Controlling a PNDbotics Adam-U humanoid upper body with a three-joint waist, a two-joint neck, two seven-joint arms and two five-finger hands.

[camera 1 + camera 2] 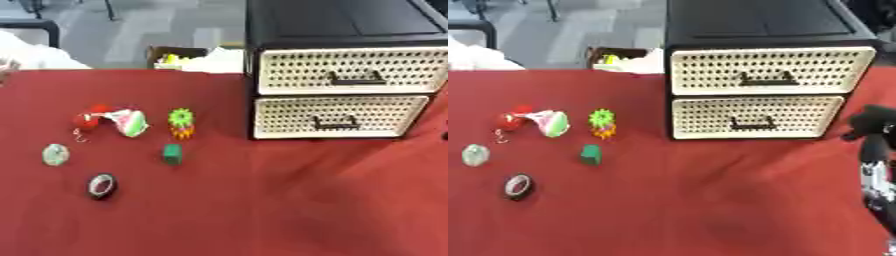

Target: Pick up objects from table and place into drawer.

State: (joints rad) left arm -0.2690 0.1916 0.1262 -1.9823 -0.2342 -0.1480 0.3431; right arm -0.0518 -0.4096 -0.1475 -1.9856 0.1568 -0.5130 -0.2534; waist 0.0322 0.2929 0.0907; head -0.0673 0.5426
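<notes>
At the table's right edge, seen only in the right eye view, the right hand (866, 121) shows as a dark shape on a black and silver arm; whether its fingers are curled or straight I cannot tell, though nothing appears to be in it. The left hand shows in neither view.

Just to the hand's left, at the far right part of the red table (289, 210), stands the drawer unit (346, 20), black with two cream perforated fronts. Both the upper drawer (350, 70) and the lower drawer (337, 116) are shut.

Well apart, toward the left edge, lie the objects: a red piece with a white and green one (114, 120), a green and orange toy (181, 123), a green block (172, 154), a pale round thing (55, 154) and a dark ring (101, 186). All rest on the cloth, untouched.

My reading is that the task stands at its start. Next, a drawer handle needs pulling before anything goes inside.

No brand, label or writing can be read anywhere.
</notes>
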